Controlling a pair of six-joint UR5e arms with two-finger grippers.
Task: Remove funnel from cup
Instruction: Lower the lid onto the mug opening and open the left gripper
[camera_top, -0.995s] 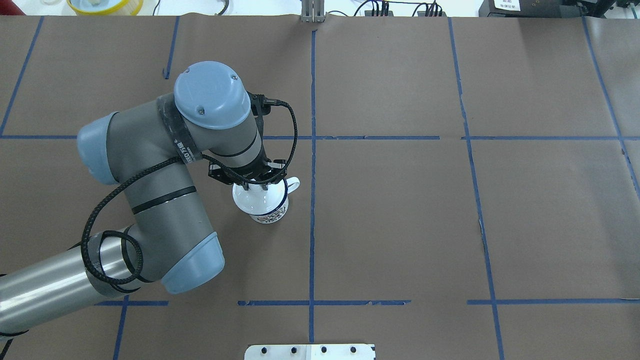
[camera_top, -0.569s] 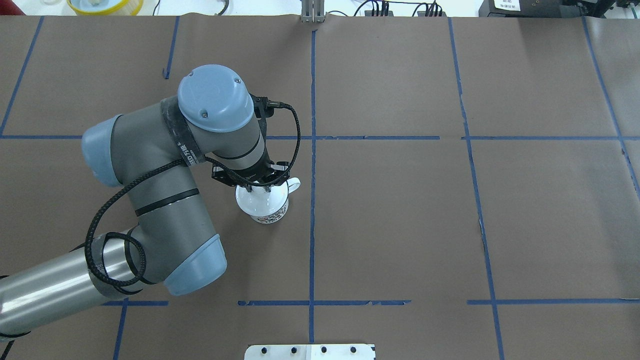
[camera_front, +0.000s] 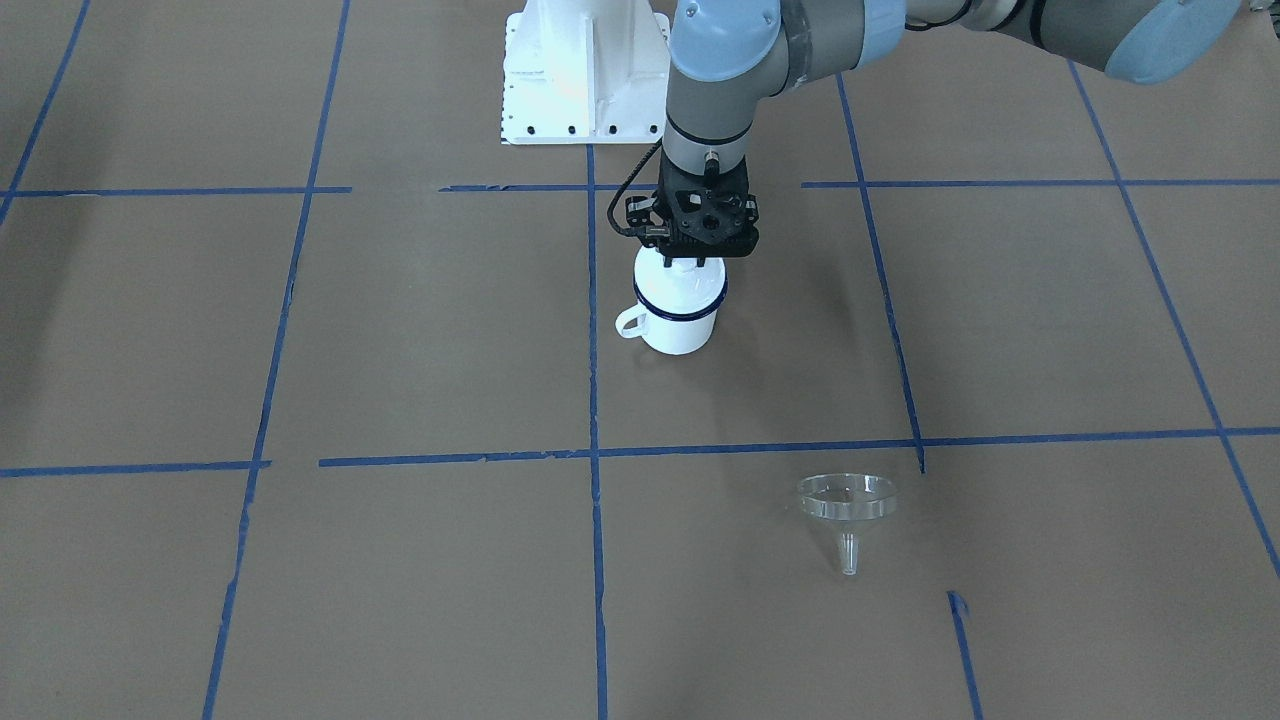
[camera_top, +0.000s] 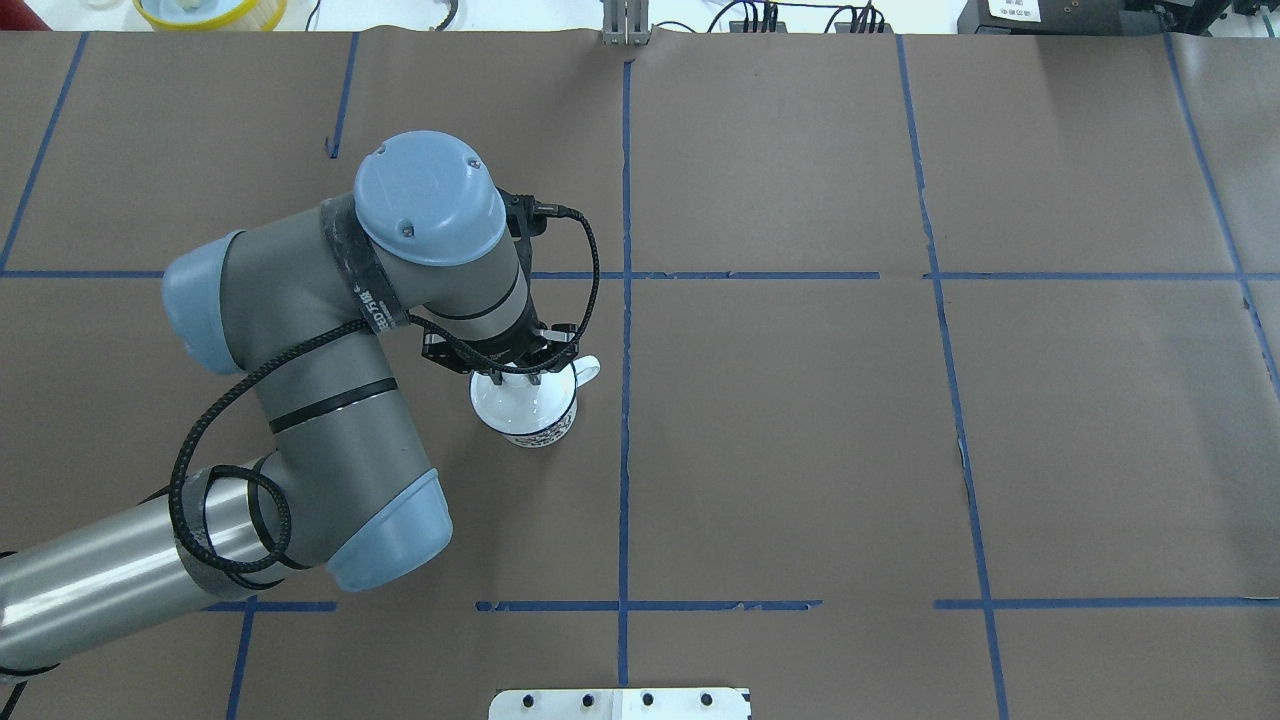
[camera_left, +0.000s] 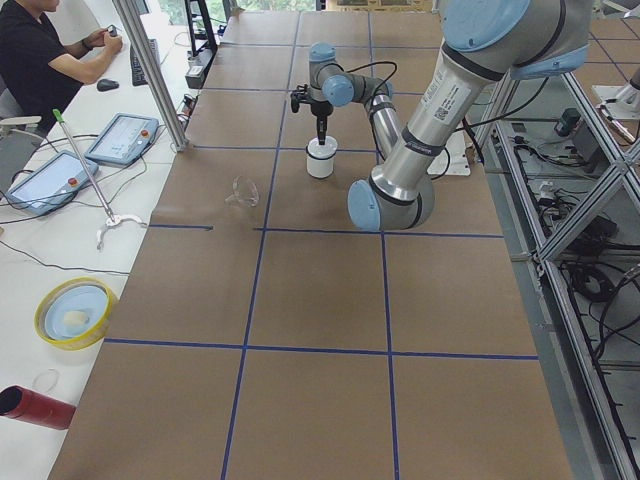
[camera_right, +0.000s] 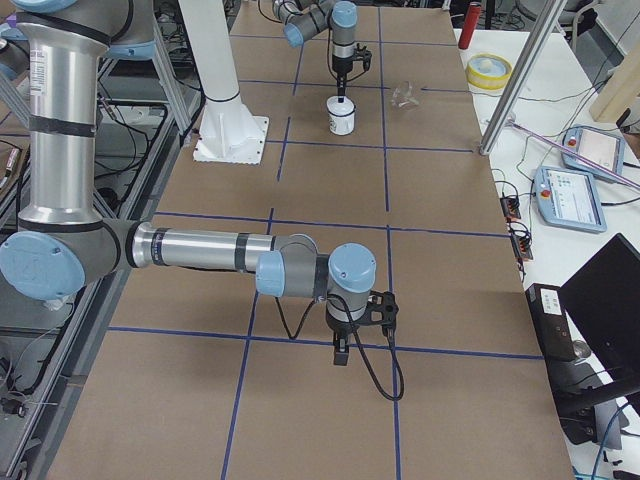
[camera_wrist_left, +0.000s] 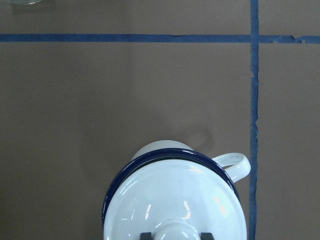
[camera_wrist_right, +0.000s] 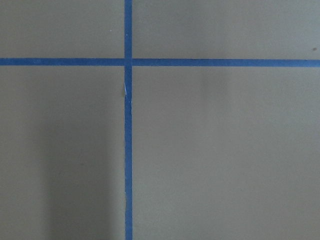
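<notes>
The cup (camera_front: 678, 325) stands upright near the table's middle, white with a dark blue rim (camera_wrist_left: 150, 160), its handle (camera_wrist_left: 235, 165) to one side. A round white lid (camera_wrist_left: 175, 200) with a knob is just above its mouth. My left gripper (camera_front: 688, 265) comes straight down over it, fingers (camera_wrist_left: 145, 235) flanking the knob, shut on it. The clear funnel (camera_front: 846, 500) lies on the table apart from the cup, on the operators' side, also visible in the exterior left view (camera_left: 243, 190). My right gripper (camera_right: 340, 355) hangs over bare table far away; it is open.
Brown paper with blue tape lines (camera_top: 625, 300) covers the table. The white robot base (camera_front: 585, 70) sits behind the cup. A yellow bowl (camera_left: 72, 312), a red cylinder (camera_left: 30, 405) and tablets (camera_left: 125, 135) lie on the side bench, where a person sits.
The left arm shifted slightly right and settled over the cup, with the lid now held just above the rim. It has barely moved in the last half second.
</notes>
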